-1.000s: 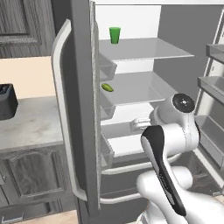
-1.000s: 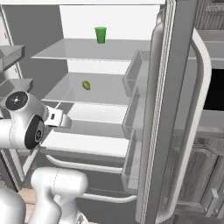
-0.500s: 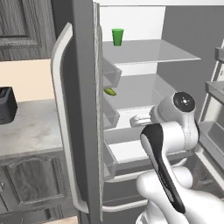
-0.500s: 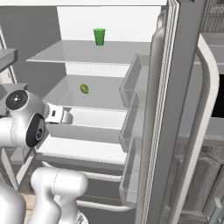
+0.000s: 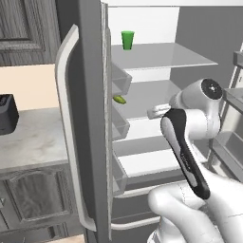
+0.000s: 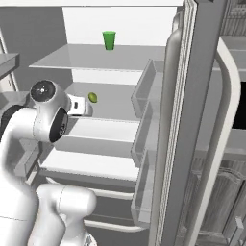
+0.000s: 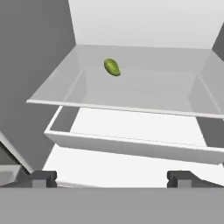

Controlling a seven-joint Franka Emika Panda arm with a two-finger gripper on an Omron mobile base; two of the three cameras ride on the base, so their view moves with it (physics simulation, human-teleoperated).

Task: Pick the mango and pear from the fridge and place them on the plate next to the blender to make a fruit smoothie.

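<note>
The fridge stands open, its grey steel door swung out with a long, curved, pale-grey handle running down its face. The interior has a plain white back wall and grey side walls, with smooth, translucent, glassy shelves and moulded door bins. On the top shelf sits a small green tapered cup, upright, towards the back. On the middle shelf lies one small, smooth, yellow-green fruit of oval shape, on its side, near the rear wall and apart from everything else; whether it is the mango or the pear cannot be told. Beneath that shelf is a shallow white drawer with straight walls.

The gripper is level with the front edge of the middle shelf, well short of the fruit. Its two dark fingertips are spread wide apart and nothing lies between them.

To the left of the fridge, a pale speckled tabletop carries a black boxy appliance above dark wood-panelled cabinet doors.
</note>
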